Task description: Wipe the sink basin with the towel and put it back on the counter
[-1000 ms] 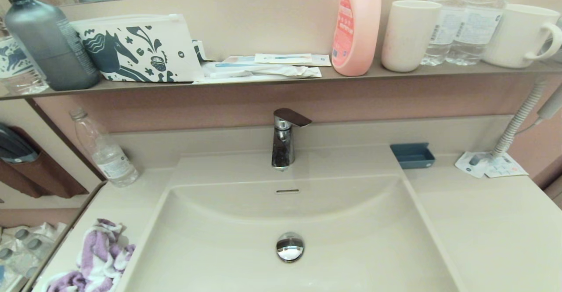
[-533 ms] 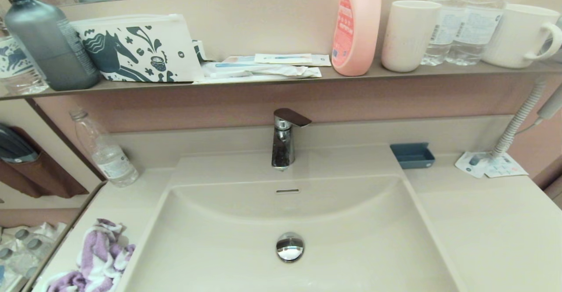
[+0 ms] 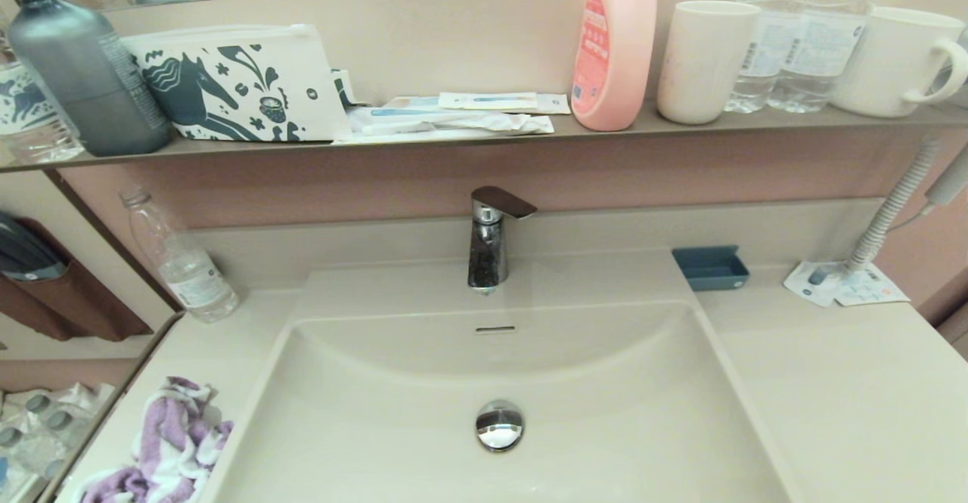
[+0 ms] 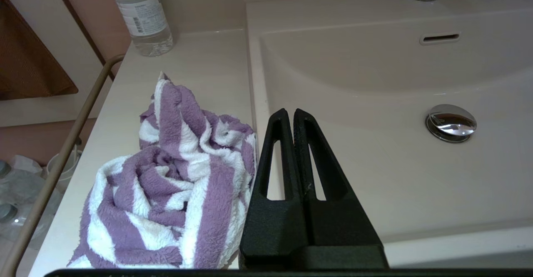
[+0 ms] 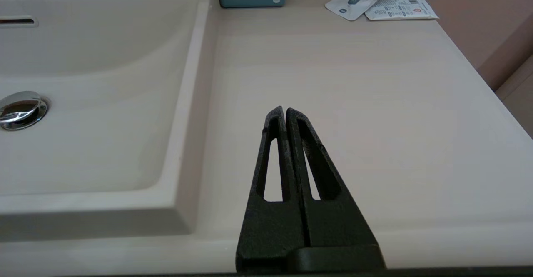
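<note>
The purple and white striped towel (image 3: 170, 450) (image 4: 175, 185) lies crumpled on the counter (image 3: 847, 389) to the left of the sink basin (image 3: 590, 412). The beige basin has a chrome drain plug (image 3: 499, 425) and an overflow slot (image 3: 495, 329). In the left wrist view my left gripper (image 4: 290, 111) is shut and empty, hanging over the basin's left rim just beside the towel. Seen in the right wrist view, my right gripper (image 5: 282, 109) is shut and empty above the bare counter (image 5: 354, 81) right of the basin. Neither gripper shows in the head view.
A chrome tap (image 3: 488, 242) stands behind the basin. A clear bottle (image 3: 181, 261) stands at the counter's back left, a small blue tray (image 3: 711, 267) and paper sachets (image 3: 843, 285) at the back right. The shelf (image 3: 484, 140) above carries bottles, cups and a horse-print pouch (image 3: 238, 83).
</note>
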Motion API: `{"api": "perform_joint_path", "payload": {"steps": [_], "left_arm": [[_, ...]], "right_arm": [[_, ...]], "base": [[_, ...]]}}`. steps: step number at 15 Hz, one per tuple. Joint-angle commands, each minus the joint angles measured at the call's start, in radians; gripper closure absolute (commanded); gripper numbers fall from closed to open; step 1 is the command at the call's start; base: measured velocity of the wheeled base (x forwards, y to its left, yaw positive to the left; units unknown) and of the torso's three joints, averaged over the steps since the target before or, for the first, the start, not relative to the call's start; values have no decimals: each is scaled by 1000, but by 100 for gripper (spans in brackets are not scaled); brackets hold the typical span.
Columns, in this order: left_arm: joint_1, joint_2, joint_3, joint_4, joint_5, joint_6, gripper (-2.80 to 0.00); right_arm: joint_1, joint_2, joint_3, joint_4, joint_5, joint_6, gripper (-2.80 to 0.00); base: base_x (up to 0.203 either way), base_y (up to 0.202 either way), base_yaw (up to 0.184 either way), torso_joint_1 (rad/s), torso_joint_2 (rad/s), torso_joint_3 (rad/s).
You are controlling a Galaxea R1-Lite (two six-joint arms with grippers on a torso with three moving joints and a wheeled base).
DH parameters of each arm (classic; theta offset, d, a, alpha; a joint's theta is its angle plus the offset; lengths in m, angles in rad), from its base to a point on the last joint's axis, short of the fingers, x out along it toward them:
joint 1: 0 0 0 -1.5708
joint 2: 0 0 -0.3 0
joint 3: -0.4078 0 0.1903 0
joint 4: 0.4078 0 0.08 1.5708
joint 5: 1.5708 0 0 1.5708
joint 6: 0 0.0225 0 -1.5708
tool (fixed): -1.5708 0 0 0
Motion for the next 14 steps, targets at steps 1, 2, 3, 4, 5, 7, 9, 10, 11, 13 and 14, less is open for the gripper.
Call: {"api": "perform_joint_path", "payload": {"steps": [1,2,3,4,5,7,9,10,11,13,14], "left_arm": [[0,0,0,0,0,1,0],[0,0,0,0,0,1,0],[0,0,0,2,0,1,0],[0,0,0,0,0,1,0],[0,0,0,0,0,1,0],[0,0,0,0,0,1,0],[0,0,0,0,0,1,0],[0,0,0,0,0,1,0],[0,0,0,0,0,1,0],[0,0,0,0,0,1,0],[0,0,0,0,0,1,0]], "right_arm": [[0,0,0,0,0,0,0],[0,0,0,0,0,0,0],[0,0,0,0,0,0,0],[0,0,0,0,0,0,0],[0,0,0,0,0,0,0],[0,0,0,0,0,0,0],[0,0,0,0,-1,4,0],[0,0,0,-1,-1,5,0],[0,0,0,-2,-1,6,0],[0,0,0,-1,-1,6,0],[0,0,0,0,-1,6,0]], "base": [[0,0,0,0,0,0],[0,0,0,0,0,0],[0,0,0,0,0,0],[0,0,0,0,0,0],[0,0,0,0,0,0],[0,0,0,0,0,0],[0,0,0,0,0,0],[0,0,0,0,0,0],[0,0,0,0,0,0],[0,0,0,0,0,0],[0,0,0,0,0,0]]}}
